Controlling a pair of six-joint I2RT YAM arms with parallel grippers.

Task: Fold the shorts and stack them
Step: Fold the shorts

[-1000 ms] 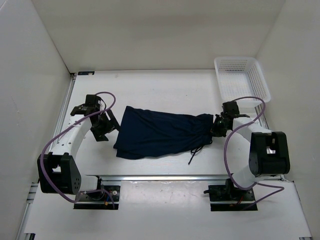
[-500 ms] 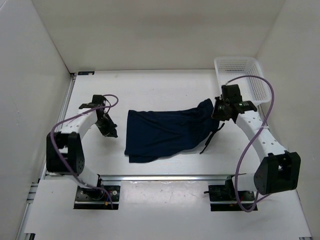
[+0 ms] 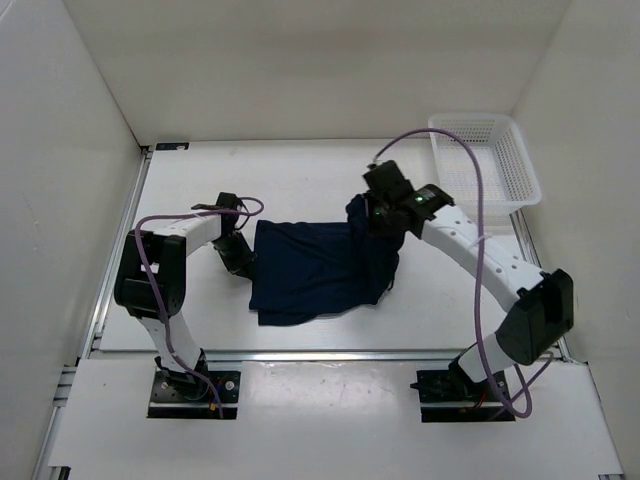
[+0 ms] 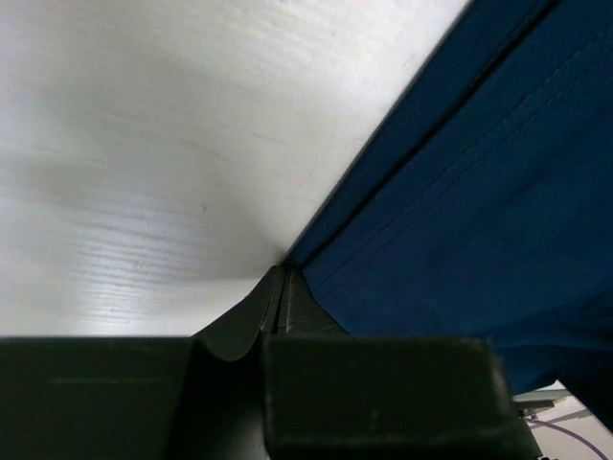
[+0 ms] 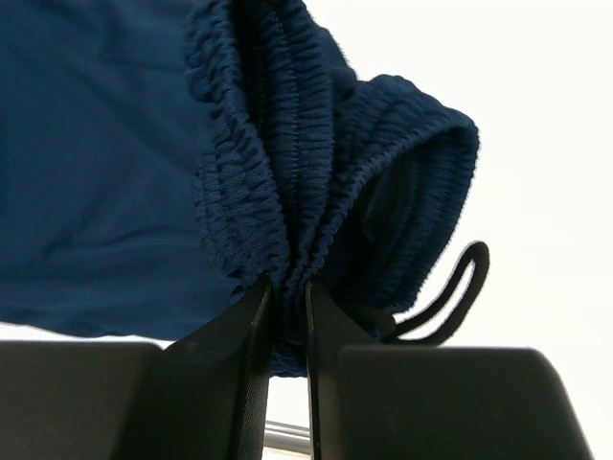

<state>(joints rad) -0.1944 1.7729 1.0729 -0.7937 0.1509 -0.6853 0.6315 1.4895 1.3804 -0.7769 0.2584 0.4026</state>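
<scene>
The dark navy shorts [image 3: 310, 272] lie in the middle of the table, their right end lifted and drawn over to the left. My right gripper [image 3: 383, 216] is shut on the bunched elastic waistband [image 5: 287, 192], which shows pinched between its fingers in the right wrist view [image 5: 285, 292]. A black drawstring loop [image 5: 450, 297] hangs beside it. My left gripper [image 3: 240, 258] is low at the shorts' left edge. Its jaws are shut, with the tips [image 4: 283, 273] touching the hem of the blue fabric [image 4: 460, 192]. Whether any cloth is pinched there does not show.
A white mesh basket [image 3: 485, 160] stands at the back right corner. White walls enclose the table on the left, back and right. A metal rail [image 3: 330, 353] runs along the near edge between the table and both arm bases.
My right gripper has lifted the waistband end and carried it left, over the shorts. My left gripper has moved right to the shorts' left edge and shut.
</scene>
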